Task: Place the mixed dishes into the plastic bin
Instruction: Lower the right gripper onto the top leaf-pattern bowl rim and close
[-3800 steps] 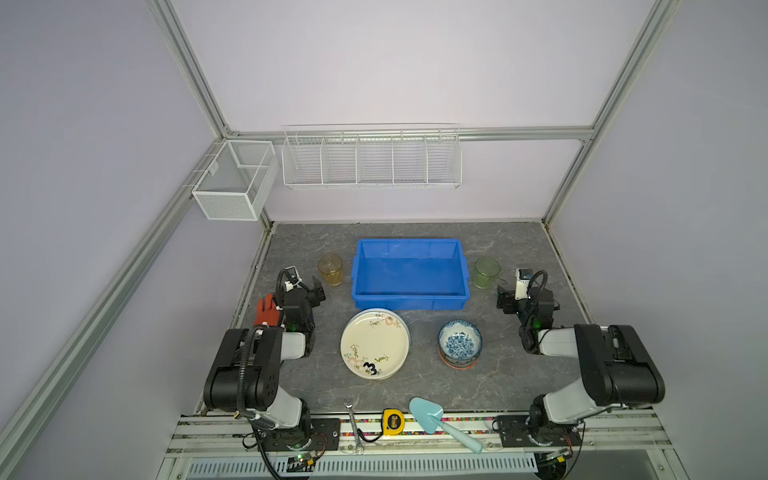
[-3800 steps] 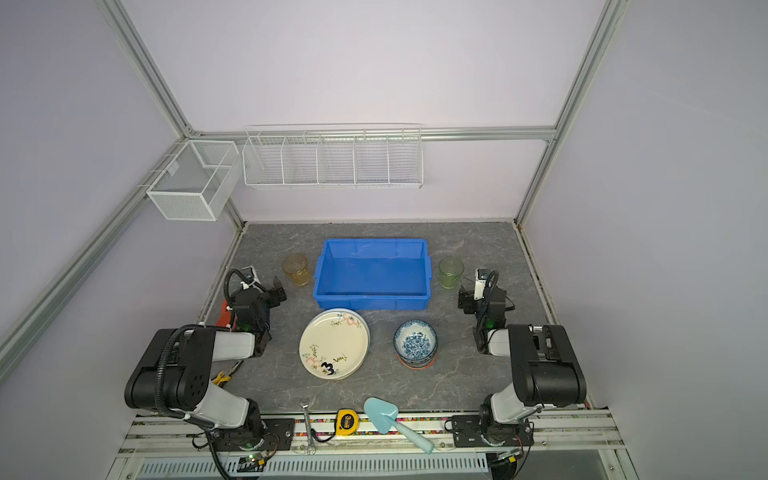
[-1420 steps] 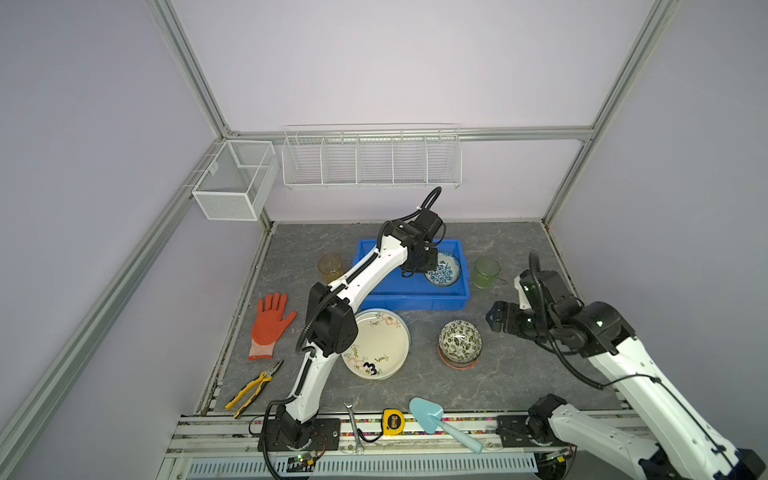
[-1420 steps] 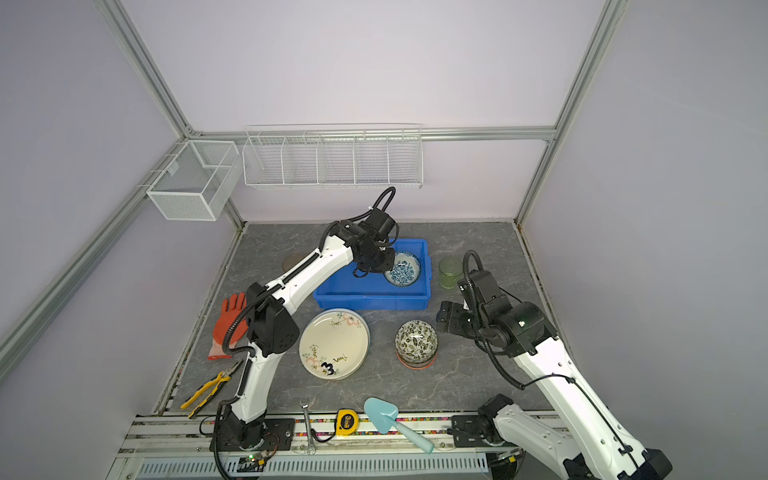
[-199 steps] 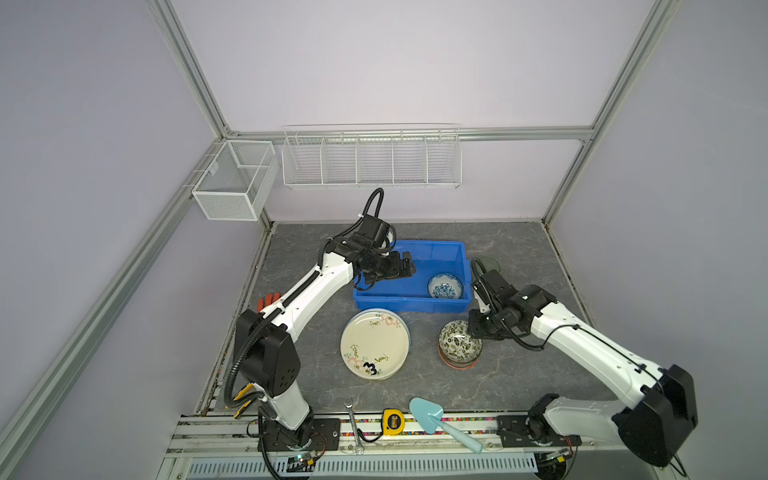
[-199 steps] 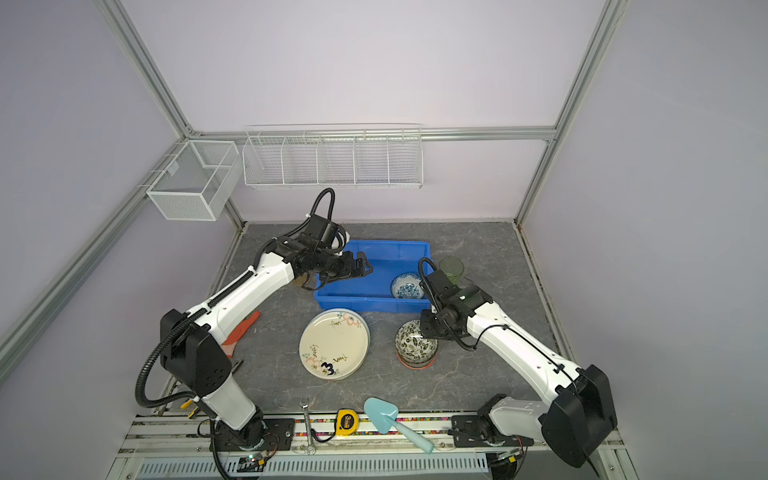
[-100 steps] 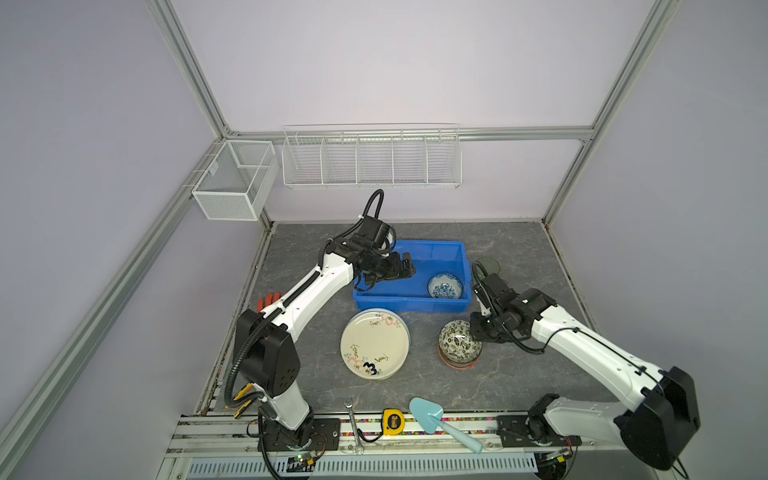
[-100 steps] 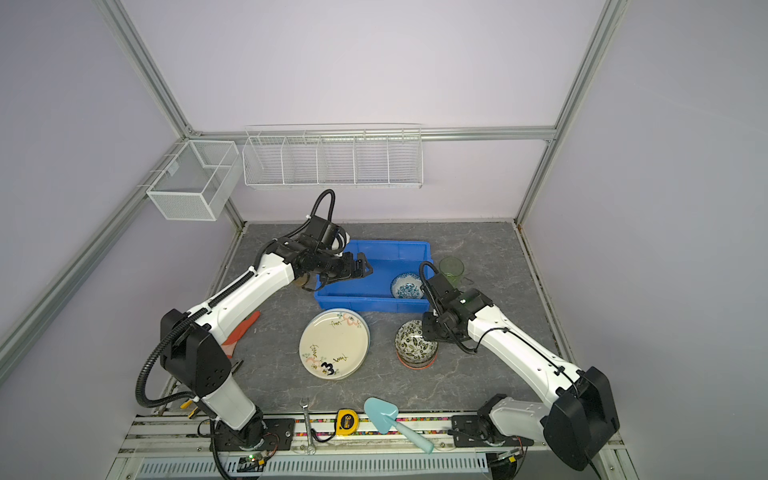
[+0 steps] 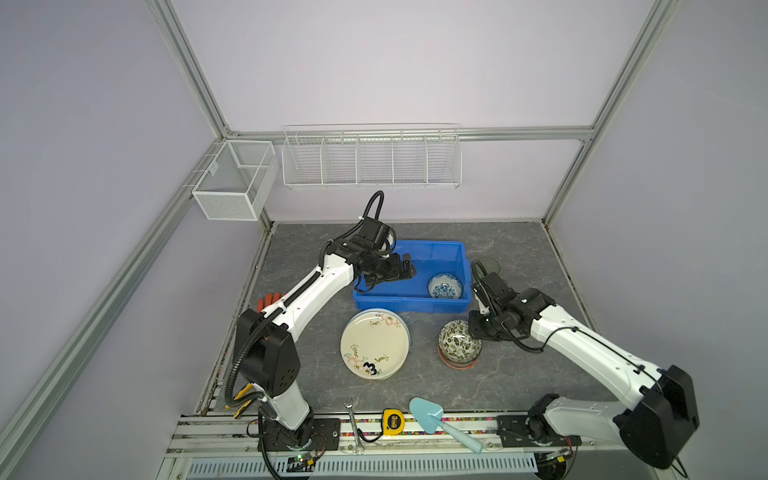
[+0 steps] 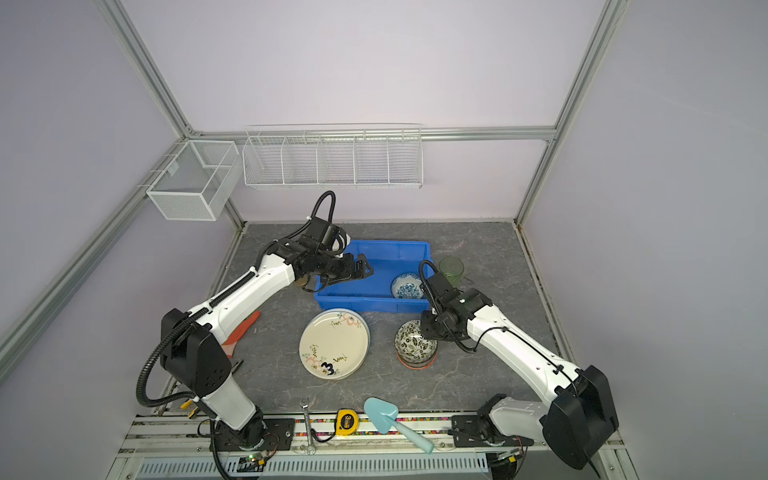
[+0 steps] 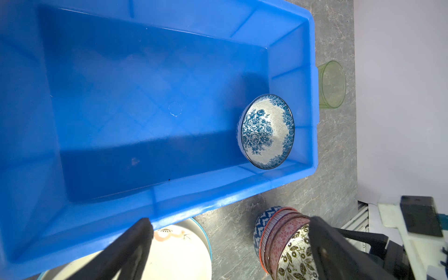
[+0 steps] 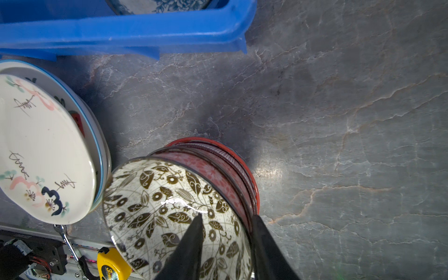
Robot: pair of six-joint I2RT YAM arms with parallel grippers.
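Note:
The blue plastic bin (image 9: pixel 411 304) (image 10: pixel 365 304) holds a blue-white bowl (image 9: pixel 445 286) (image 11: pixel 266 131) in its right end. My left gripper (image 9: pixel 405 270) (image 11: pixel 230 221) hangs open and empty over the bin's left part. In front of the bin stand a cream floral plate (image 9: pixel 374 345) (image 12: pixel 43 145) atop other plates and a stack of bowls topped by a dark leaf bowl (image 9: pixel 459 343) (image 12: pixel 157 206). My right gripper (image 10: pixel 428 328) (image 12: pixel 226 215) straddles that bowl's rim, one finger inside, one outside, with a gap still showing. A green cup (image 9: pixel 488 264) (image 11: pixel 332 84) stands right of the bin.
A light-blue trowel (image 9: pixel 428 415), a yellow tape measure (image 9: pixel 391 419) and a wrench (image 9: pixel 353 415) lie at the front edge. An orange glove (image 10: pixel 243 328) lies under my left arm. White wire baskets (image 9: pixel 370 158) hang on the back wall.
My right gripper's jaws have narrowed around the leaf bowl's rim. The left arm has hardly moved.

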